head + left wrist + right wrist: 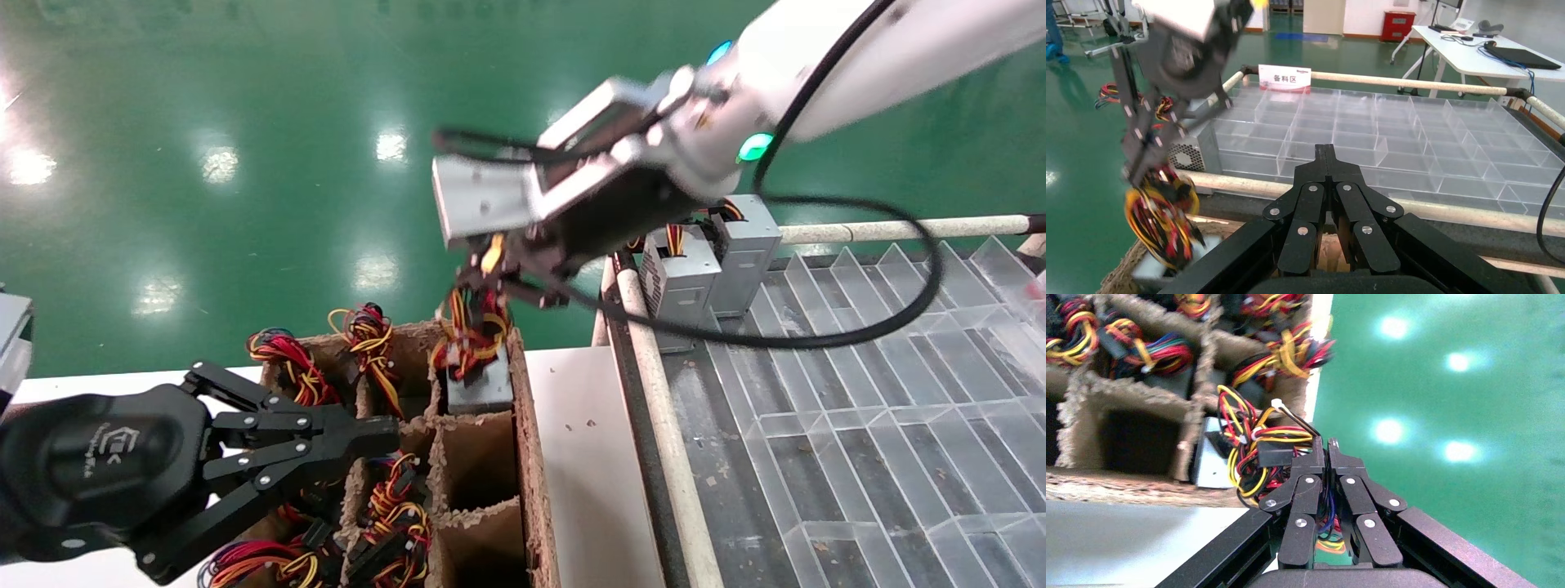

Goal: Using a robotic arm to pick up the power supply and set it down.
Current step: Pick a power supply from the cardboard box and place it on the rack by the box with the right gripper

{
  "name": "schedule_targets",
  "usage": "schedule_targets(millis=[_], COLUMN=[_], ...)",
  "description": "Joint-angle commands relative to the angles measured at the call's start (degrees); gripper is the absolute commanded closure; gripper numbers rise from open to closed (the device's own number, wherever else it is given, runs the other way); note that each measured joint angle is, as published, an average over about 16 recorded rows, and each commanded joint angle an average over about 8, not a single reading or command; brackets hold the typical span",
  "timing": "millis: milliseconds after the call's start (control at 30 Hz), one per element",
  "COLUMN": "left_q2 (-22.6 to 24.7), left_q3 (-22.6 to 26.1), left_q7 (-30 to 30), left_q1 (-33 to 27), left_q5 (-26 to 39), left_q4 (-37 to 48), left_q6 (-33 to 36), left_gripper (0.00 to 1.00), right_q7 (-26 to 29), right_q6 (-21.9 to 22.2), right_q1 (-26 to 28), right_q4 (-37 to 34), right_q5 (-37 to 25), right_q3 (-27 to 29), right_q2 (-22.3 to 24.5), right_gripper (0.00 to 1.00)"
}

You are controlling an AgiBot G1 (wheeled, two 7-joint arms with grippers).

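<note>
Right gripper [490, 282] above cardboard box [535, 457]

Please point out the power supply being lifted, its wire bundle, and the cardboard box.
power supply [480, 385], head view, grey top face.
wire bundle [470, 331], head view, middle of the coloured wires.
cardboard box [533, 457], head view, right outer wall.

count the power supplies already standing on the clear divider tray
2. Both grey power supplies stand side by side at the tray's far left corner, one nearer, one behind. The right arm may hide more.
</note>
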Motion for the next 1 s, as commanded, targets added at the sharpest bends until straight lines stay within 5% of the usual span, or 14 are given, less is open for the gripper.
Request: schedule_targets(millis=[33,1000], left_q2=[0.0,0.0], left_q3=[0.0,0.0], left_q7=[0.0,0.0], left_q1=[0.0,0.0], left_q5=[0.0,0.0], left_q4=[0.0,0.0], left_q6=[0.0,0.0], left_gripper=[1.0,1.0], right_q7=[0.3,4.6], right_q6=[0.0,1.8], right_q1=[0.8,5.4], right_q4=[1.1,15.7], right_q5=[0.3,5.5], right_q3=[0.6,7.6], right_q2=[0.8,12.1], right_gripper=[1.0,1.0])
